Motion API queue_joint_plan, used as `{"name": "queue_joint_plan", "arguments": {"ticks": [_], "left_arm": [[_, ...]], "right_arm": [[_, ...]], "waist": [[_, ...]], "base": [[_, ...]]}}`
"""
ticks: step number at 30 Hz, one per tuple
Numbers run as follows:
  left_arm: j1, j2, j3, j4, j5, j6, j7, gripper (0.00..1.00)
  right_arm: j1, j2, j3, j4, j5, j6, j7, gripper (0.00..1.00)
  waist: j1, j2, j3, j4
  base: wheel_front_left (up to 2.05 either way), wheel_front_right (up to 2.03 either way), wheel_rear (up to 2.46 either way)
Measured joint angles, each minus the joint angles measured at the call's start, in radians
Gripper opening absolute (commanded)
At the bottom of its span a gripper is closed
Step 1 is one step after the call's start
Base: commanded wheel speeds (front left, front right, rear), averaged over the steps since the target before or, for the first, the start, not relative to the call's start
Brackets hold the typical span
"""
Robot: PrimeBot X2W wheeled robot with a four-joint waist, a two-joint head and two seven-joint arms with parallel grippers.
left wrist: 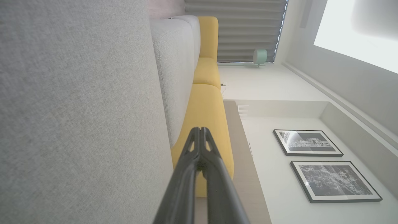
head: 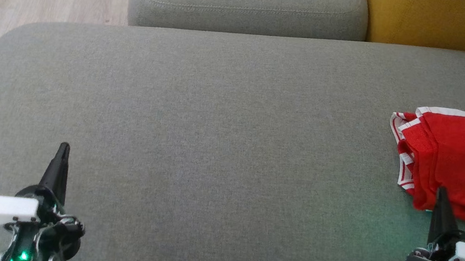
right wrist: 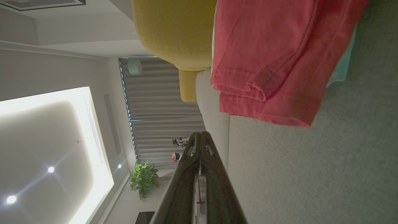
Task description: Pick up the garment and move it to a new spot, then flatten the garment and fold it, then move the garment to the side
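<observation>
The garment [head: 453, 159], a red piece with white trim [head: 450, 113] along its edges, was seen lying bunched and partly doubled over itself at the far right of the grey seat [head: 215, 124], nearer the robot than the yellow cushion [head: 444, 21]. It was judged to be light, soft and limp. No shape would be kept once it was lifted, and the loose layers could be expected to sag and fall open. The cloth looked matt rather than slippery, and nothing about it seemed fragile. A hold was thought best taken on the stitched hem [right wrist: 242, 88] or on the trimmed band, where the cloth was thickest. A pinch in the middle risked catching one layer only, or the seat fabric beneath.

The right gripper [head: 441, 191] was seen with its two fingers pressed together on nothing, its tip at the garment's near edge. Whether the cloth was touched could not be told. The left gripper [head: 63, 148] was likewise closed on nothing, over bare seat and well apart from the garment.

The only thing bearing anything was the seat, and on it the garment was laid with a teal cloth beneath it.
</observation>
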Motion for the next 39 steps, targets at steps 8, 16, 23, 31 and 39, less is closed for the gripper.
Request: {"name": "queue_joint_plan", "arguments": {"ticks": [8, 16, 23, 31, 39], "left_arm": [[0.000, 0.000, 0.002, 0.000, 0.000, 0.000, 0.000, 0.00], [0.000, -0.001, 0.012, 0.000, 0.000, 0.000, 0.000, 0.00], [0.000, -0.002, 0.016, 0.000, 0.000, 0.000, 0.000, 0.00], [0.000, -0.002, 0.017, 0.000, 0.000, 0.000, 0.002, 0.00], [0.000, -0.003, 0.018, 0.000, 0.002, 0.000, 0.002, 0.00]], "right_arm": [[0.000, 0.000, -0.002, 0.000, 0.000, 0.000, 0.007, 0.00], [0.000, 0.001, -0.004, 0.000, 0.000, 0.000, 0.008, 0.00], [0.000, 0.001, -0.005, 0.000, -0.001, 0.000, 0.008, 0.00], [0.000, 0.002, -0.008, 0.000, -0.001, 0.000, 0.008, 0.00], [0.000, 0.002, -0.010, 0.000, -0.002, 0.000, 0.016, 0.00]], "waist": [[0.0000, 0.0000, 0.000, 0.000], [0.0000, 0.0000, 0.000, 0.000], [0.0000, 0.0000, 0.000, 0.000], [0.0000, 0.0000, 0.000, 0.000], [0.0000, 0.0000, 0.000, 0.000]], "base": [[0.00, 0.00, 0.00], [0.00, 0.00, 0.00], [0.00, 0.00, 0.00], [0.00, 0.00, 0.00], [0.00, 0.00, 0.00]]}}
